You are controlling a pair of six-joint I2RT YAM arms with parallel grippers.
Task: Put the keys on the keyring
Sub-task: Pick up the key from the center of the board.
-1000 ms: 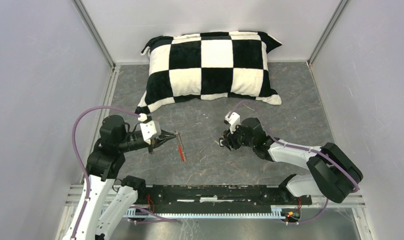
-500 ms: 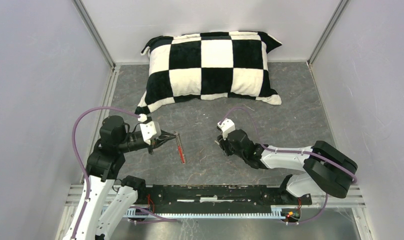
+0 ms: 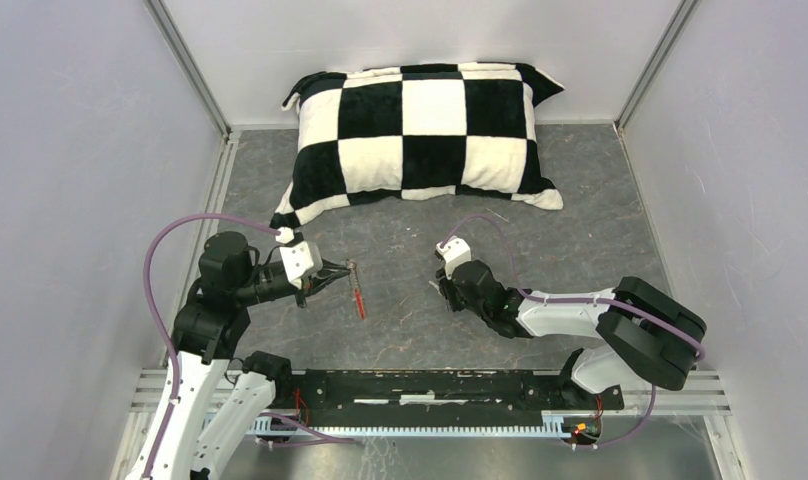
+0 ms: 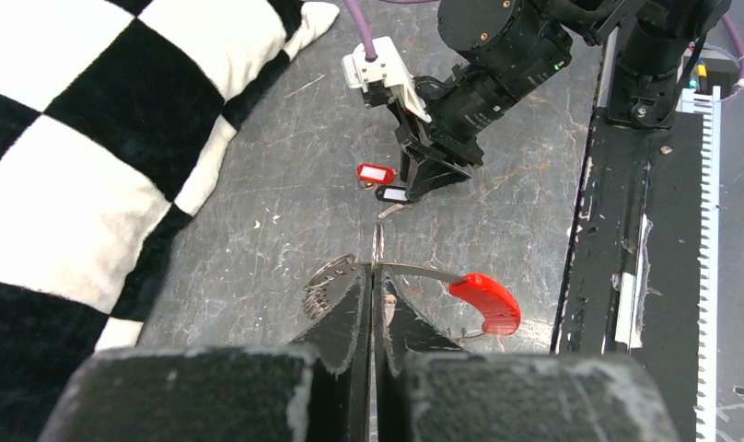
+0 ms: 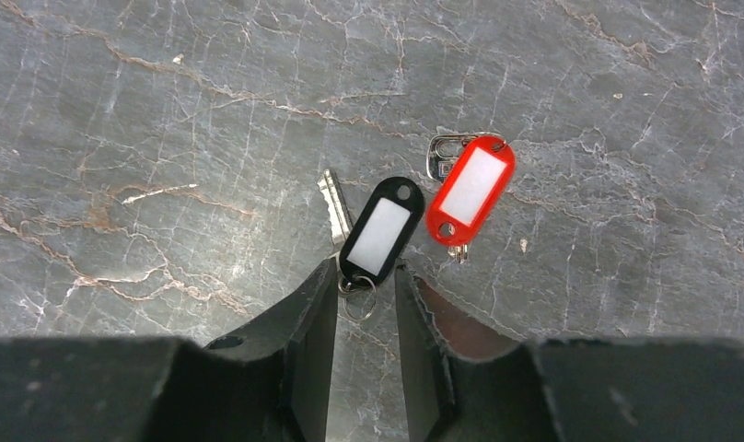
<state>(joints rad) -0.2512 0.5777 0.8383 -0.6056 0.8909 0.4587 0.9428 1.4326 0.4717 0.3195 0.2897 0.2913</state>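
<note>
Left gripper (image 4: 373, 293) clamped shut on keyring (image 4: 483, 302), left of centre. Right gripper (image 5: 366, 295), nearer arm, jaws narrowly apart, flanked ring end of black-and-white key (image 5: 379, 232) on table (image 5: 166, 110); tag's long axis ran aslant to fingers, leaning right. Red key (image 5: 470, 189) just beside, far side.

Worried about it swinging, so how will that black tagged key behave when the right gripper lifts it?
Probably floppy: the black-tagged key joins a flat tag and a metal blade by one small ring, so parts would likely dangle. It looks thin and light, lying flat, so the right gripper might just slide it.
</note>
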